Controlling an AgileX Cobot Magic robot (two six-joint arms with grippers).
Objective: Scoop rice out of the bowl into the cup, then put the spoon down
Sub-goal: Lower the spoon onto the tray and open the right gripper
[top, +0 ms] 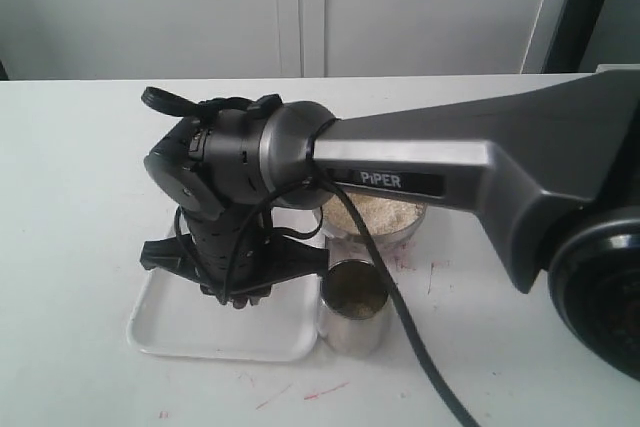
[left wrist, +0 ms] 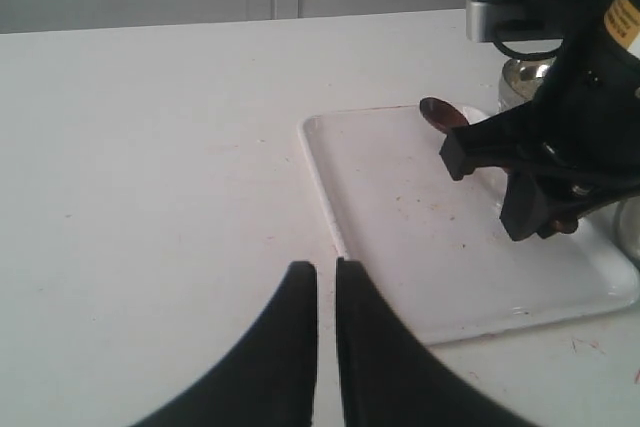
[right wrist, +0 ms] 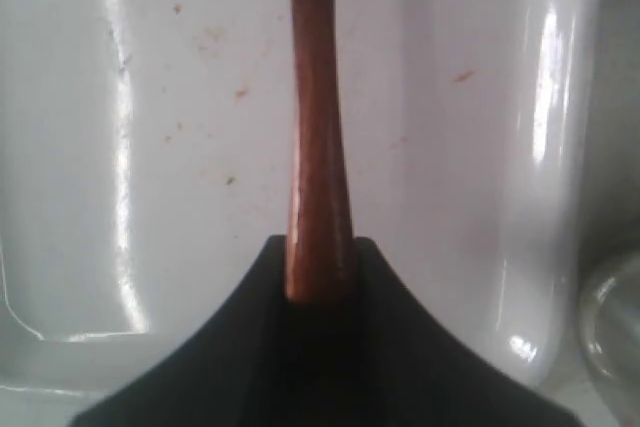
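Observation:
My right gripper (top: 240, 292) reaches across to the left and hangs low over a white tray (top: 200, 332). It is shut on the handle of the dark reddish-brown wooden spoon (right wrist: 318, 147). The spoon's oval head (left wrist: 440, 112) lies over the tray's far part; whether it touches the tray I cannot tell. Behind the arm, the steel bowl (top: 408, 231) holds pale rice (top: 375, 212). The steel cup (top: 353, 309) stands at the tray's right edge, in front of the bowl. My left gripper (left wrist: 326, 267) is slightly open and empty, above the bare table beside the tray's edge.
The right arm's long dark body (top: 480, 167) spans the table from the right and covers part of the bowl. Its black cable (top: 410, 332) trails down past the cup. The white tabletop (top: 80, 147) stretches to the left, marked with small red specks near the front.

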